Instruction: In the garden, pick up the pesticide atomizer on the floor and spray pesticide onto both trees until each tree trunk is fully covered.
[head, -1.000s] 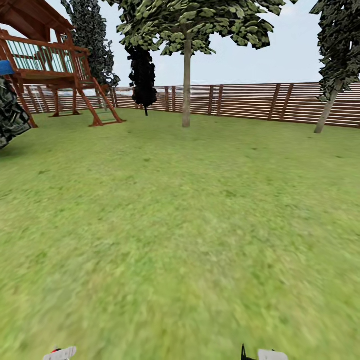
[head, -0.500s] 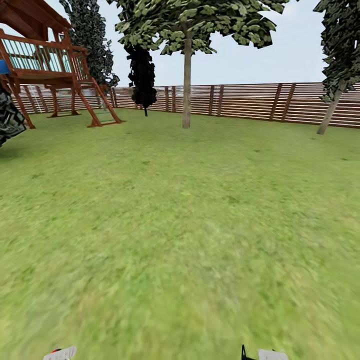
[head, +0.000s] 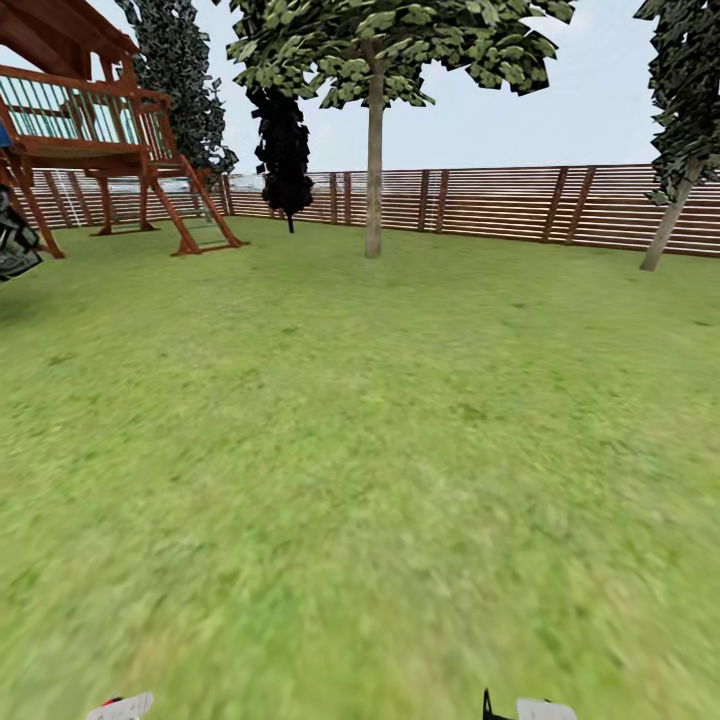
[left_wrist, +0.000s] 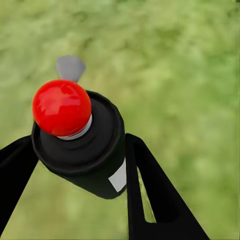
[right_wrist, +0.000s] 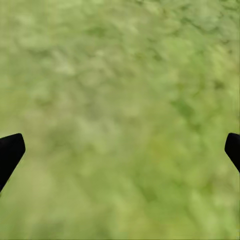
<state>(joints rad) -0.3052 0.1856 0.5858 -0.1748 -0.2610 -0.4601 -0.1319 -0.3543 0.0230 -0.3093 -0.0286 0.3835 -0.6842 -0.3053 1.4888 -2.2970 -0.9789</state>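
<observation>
We carry the pesticide atomizer (left_wrist: 82, 145) across the lawn (head: 360, 450) in our left gripper (left_wrist: 80, 170).

Our left fingers (left_wrist: 150, 190) pinch the dark bottle from both sides; its long axis runs up between them toward the camera, red cap (left_wrist: 61, 107) nearest, grey nozzle (left_wrist: 70, 67) pointing away over the grass. Our right gripper (right_wrist: 120, 150) is spread wide, holding nothing. Ahead, one tree (head: 374, 150) stands before the wooden fence (head: 500, 205), another (head: 680, 130) at the right, well apart.
</observation>
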